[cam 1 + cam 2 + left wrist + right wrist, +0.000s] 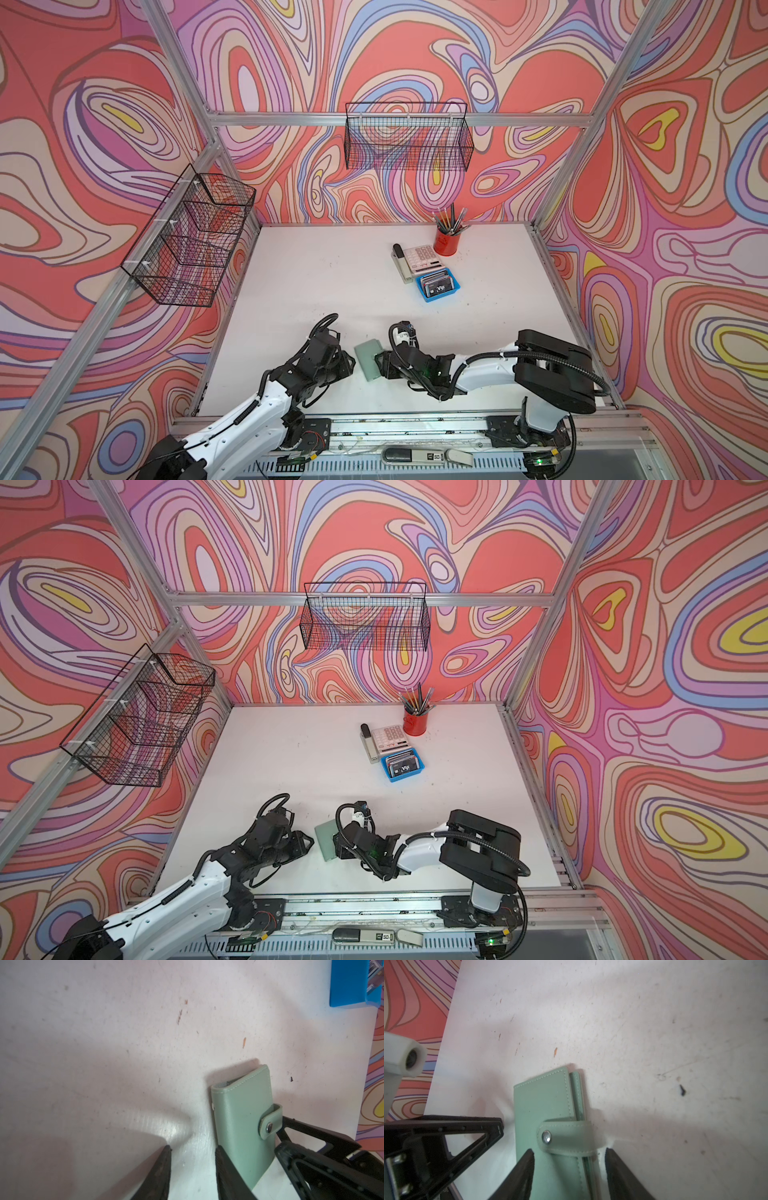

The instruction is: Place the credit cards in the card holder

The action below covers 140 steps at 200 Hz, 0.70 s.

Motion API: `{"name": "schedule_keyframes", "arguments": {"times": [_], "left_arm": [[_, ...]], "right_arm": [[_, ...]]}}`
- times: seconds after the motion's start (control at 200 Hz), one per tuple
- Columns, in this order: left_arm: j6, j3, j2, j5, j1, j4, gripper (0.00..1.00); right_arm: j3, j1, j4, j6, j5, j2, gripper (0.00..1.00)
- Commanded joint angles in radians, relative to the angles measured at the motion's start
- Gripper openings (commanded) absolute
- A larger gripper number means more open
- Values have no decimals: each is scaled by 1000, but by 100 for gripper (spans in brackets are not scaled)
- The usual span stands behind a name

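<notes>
The card holder (368,358), a sage-green wallet, lies flat near the table's front, its snap tab (562,1136) buttoned. My left gripper (193,1148) is open with only bare table between its jaws. One of its fingers rests beside the holder's spine side (239,1126). My right gripper (569,1151) is open and straddles the holder's tab edge, one finger over the cover and one over the table beside it. The credit cards (436,284), the top one dark with "Vip", are stacked in the blue tray (422,293) farther back.
A white calculator (422,257) and a grey stapler-like tool (401,264) lie behind the tray. A red cup of pencils (448,243) stands at the back. Wire baskets hang on the back wall (409,137) and left wall (191,241).
</notes>
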Motion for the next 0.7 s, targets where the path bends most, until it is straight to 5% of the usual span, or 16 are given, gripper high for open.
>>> {"name": "schedule_keyframes", "arguments": {"times": [0.0,0.696], "left_arm": [[4,-23,35,60,7,59,35],[24,-51,326,173,7,381,23]], "right_arm": [[10,8,-24,-4,-27,27,58],[23,8,21,11,-83,124,45]]}}
